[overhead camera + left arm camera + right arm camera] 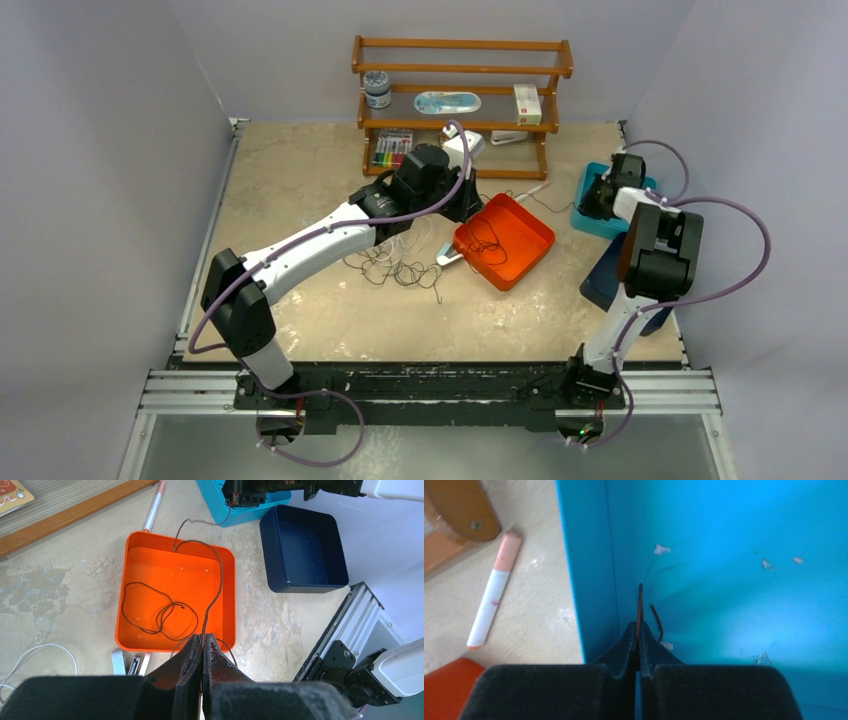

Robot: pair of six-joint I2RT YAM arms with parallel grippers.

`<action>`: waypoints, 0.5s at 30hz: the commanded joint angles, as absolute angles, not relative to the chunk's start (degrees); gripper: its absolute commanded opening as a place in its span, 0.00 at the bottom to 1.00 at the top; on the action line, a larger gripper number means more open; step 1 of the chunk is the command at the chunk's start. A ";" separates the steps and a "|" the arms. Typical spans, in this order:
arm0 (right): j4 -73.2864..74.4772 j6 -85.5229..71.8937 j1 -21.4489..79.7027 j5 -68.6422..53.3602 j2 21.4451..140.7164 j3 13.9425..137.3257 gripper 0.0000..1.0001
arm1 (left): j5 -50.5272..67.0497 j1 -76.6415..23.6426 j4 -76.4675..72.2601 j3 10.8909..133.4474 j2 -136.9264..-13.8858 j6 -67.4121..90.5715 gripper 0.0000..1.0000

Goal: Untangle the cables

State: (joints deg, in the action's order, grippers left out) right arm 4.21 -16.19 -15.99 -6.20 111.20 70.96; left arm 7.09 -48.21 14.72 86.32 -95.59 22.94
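black cable (220,582): mostly in the orange tray (175,570). There are a few loose loops on the tray floor, plus one long strand curving down its right side.
far end of it: goes over the tray's far rim, crosses a bit of worktop (400,320) and runs up to the teal bin (724,580).
left gripper (202,642): fingers pressed tight together on the black cable, high above the tray's back-left edge. The strand runs straight into the tips.
right gripper (639,630): down inside the teal bin, close to its left wall, pinching a thin dark cable. A short end pokes out past the tips and another little curl sits just beside it. From the left wrist view it looks like the same black cable, but I can't say for sure.
cable pile (395,262): a messy knot of white and black wires on the worktop, just left of the tray and under the left arm.
tray: sits mid-worktop, turned at an angle.
navy bin (305,550): just beside the teal bin, on its near side.
marker (491,595): white with a pink cap, lying on the worktop between the tray and the teal bin.
rack (460,70): wooden, at the back edge, with small stuff on its shelves.
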 commanded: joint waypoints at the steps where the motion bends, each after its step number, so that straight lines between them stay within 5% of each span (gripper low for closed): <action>1: 4.46 -15.13 -11.96 -9.14 107.85 69.61 0.00 | 6.11 -48.51 13.39 87.62 -94.30 21.50 0.00; 15: 2.90 -18.75 0.94 -11.78 103.00 64.03 0.00 | 3.26 -48.51 14.41 87.80 -93.21 19.93 0.00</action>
